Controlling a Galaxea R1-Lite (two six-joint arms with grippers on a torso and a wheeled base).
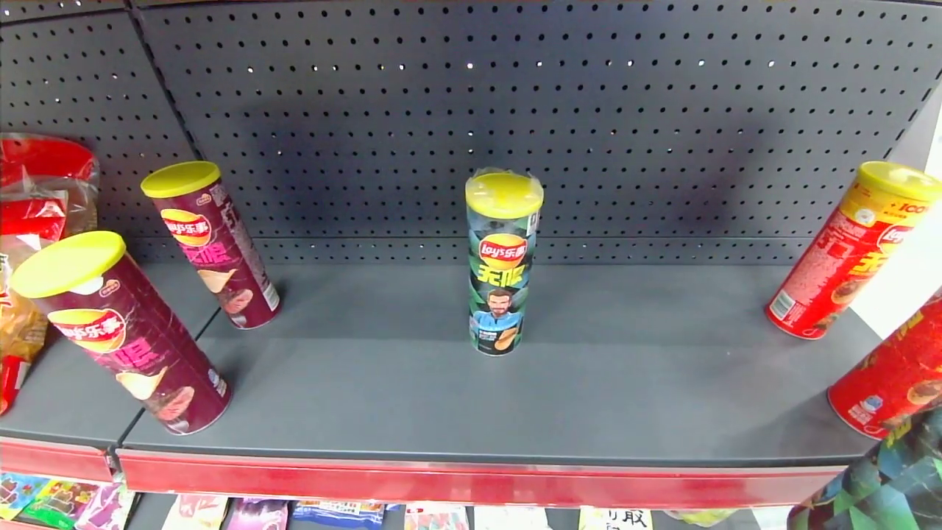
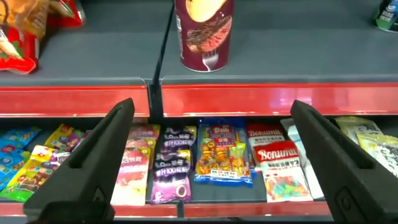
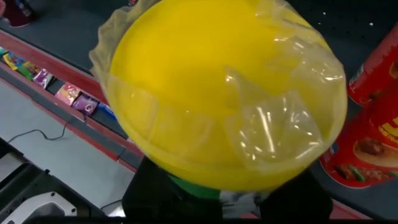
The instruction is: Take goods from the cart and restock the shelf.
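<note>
A green chip can with a yellow lid (image 3: pixel 224 93) under clear wrap sits in my right gripper (image 3: pixel 221 198), which is shut on its body. The same can's patterned side (image 1: pixel 879 482) shows at the lower right corner of the head view, below the shelf's (image 1: pixel 412 383) front edge. A matching green can (image 1: pixel 503 265) stands upright mid-shelf. My left gripper (image 2: pixel 211 107) is open and holds nothing, level with the red shelf lip (image 2: pixel 261 99); a maroon can (image 2: pixel 204 31) stands just behind that lip.
Two maroon cans (image 1: pixel 213 243) (image 1: pixel 121 331) stand at the shelf's left, two red cans (image 1: pixel 846 250) (image 1: pixel 890 375) at its right. Snack bags (image 1: pixel 29 221) crowd the far left. Candy bags (image 2: pixel 217 155) fill the lower shelf. Free room lies either side of the middle can.
</note>
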